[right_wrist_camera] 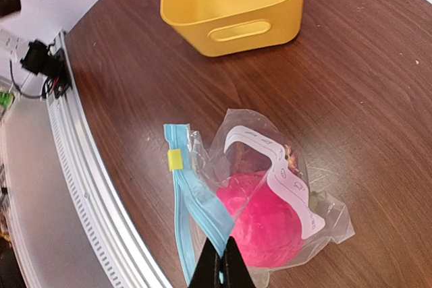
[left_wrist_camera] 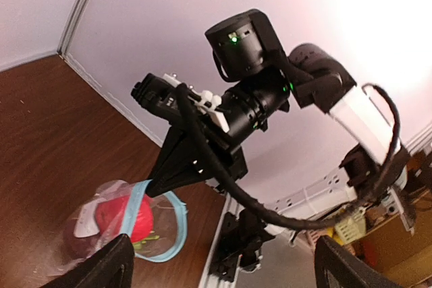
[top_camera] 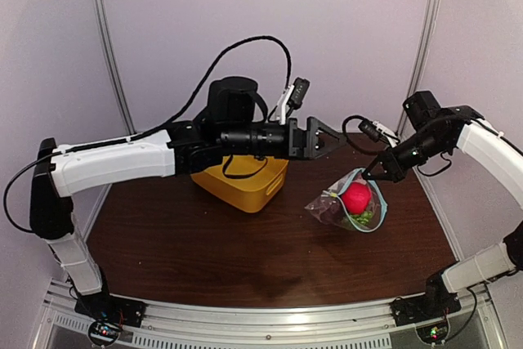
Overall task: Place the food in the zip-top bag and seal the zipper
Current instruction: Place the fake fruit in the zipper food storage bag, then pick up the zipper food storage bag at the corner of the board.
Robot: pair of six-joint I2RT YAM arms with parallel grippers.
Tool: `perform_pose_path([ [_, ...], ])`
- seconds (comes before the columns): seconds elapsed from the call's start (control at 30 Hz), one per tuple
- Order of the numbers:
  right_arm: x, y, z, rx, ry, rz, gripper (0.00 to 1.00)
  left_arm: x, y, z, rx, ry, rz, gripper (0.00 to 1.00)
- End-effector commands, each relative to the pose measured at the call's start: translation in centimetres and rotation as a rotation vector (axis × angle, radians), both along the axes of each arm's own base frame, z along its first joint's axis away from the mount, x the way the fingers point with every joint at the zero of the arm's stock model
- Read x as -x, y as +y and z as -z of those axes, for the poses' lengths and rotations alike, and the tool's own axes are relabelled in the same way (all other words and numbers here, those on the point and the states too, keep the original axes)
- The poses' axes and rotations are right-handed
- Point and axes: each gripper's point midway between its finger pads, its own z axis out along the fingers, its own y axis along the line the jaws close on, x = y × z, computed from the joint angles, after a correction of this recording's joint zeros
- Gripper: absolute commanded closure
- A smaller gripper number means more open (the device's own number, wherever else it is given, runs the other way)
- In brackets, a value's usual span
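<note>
Three toy fruits sit inside the zip-top bag, which hangs from the right gripper above the worktop: a pink-red ball fruit, a maroon fruit and green grapes. The right gripper is pinched tight on the light blue zipper, whose mouth gapes in a loop. Farther back, the left gripper hangs in the air, spread wide and empty, near the yellow basket. Only the right gripper holds the pouch, so a pull would likely swing it. The bulging pink fruit could also keep the strips apart.

Left gripper hangs raised, jaws wide apart; right gripper points down, jaws pinched together.
</note>
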Motion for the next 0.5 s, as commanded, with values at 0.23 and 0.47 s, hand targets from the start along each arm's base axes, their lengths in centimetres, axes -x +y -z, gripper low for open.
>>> perform_pose_path([
  [0.23, 4.7, 0.7, 1.2, -0.012, 0.09, -0.241, 1.0, 4.4, 5.6, 13.3, -0.282, -0.773, 0.114, 0.29],
  [0.47, 6.4, 1.0, 1.8, -0.018, 0.142, -0.305, 1.0, 4.1, 3.3, 16.1, -0.289, -0.901, 0.188, 0.46],
])
